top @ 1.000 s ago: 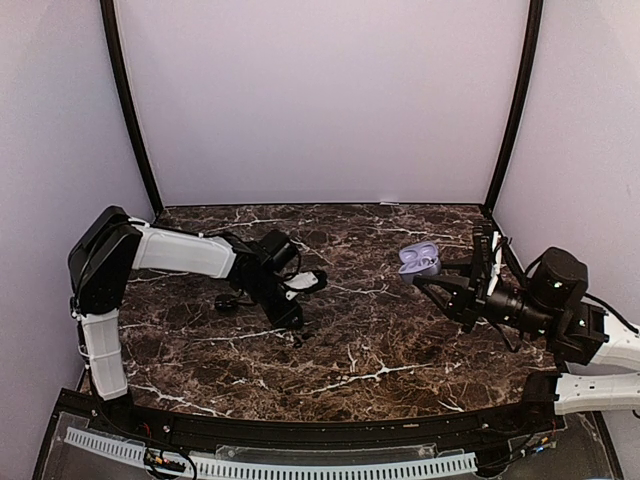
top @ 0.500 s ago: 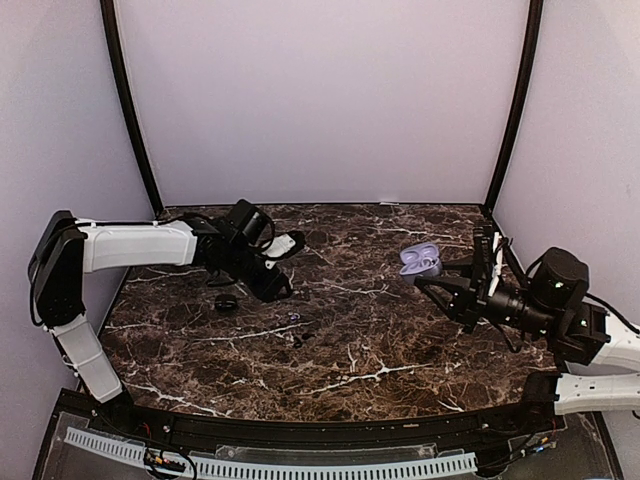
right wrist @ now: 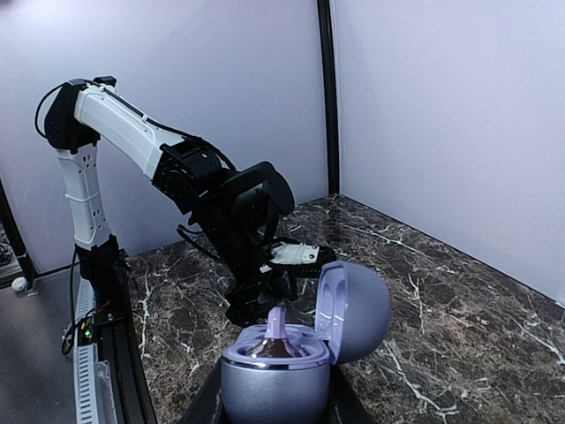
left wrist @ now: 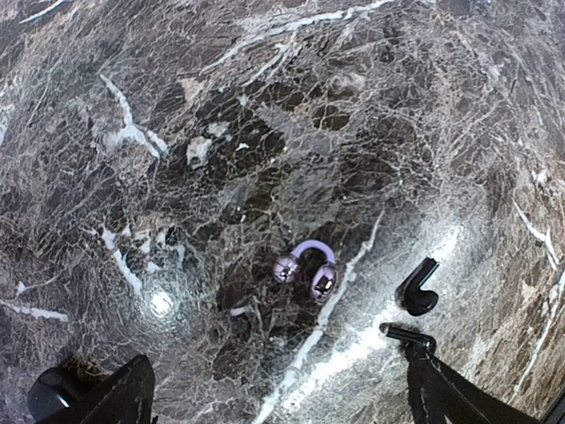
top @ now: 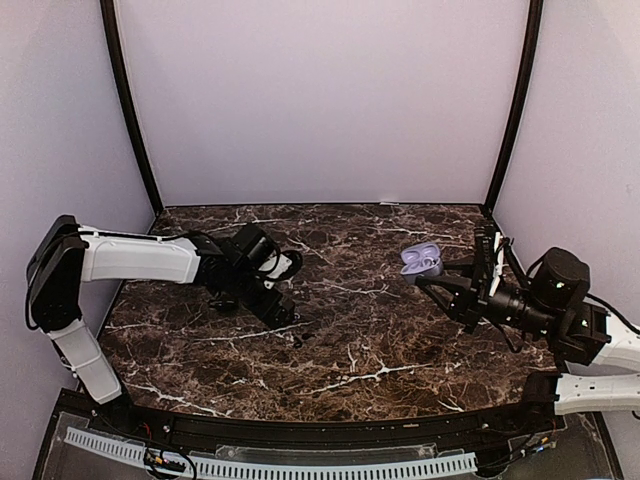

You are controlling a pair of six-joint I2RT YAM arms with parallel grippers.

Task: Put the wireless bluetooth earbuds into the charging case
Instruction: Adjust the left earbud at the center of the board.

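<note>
A pale purple clip-shaped earbud (left wrist: 305,269) lies on the marble table, and a black earbud (left wrist: 418,291) lies just to its right. My left gripper (left wrist: 265,375) hovers above them, open wide, the purple earbud just ahead of the gap and the black one near the right fingertip (left wrist: 399,333). In the top view the left gripper (top: 283,312) points down at left of centre, the black earbud (top: 297,341) just beside it. My right gripper (right wrist: 274,413) is shut on the purple charging case (right wrist: 274,384), held up with its lid (right wrist: 355,309) open. One purple earbud (right wrist: 275,331) sits inside. The case (top: 421,260) hangs right of centre.
A small dark object (top: 221,303) lies by the left arm's wrist. Pale walls and black corner posts (top: 130,110) enclose the dark marble table (top: 350,370). The left arm's white links (right wrist: 115,124) rise behind the case in the right wrist view.
My left gripper has opened wide and risen a little, up over the earbuds. The right arm and the case have stayed still.
</note>
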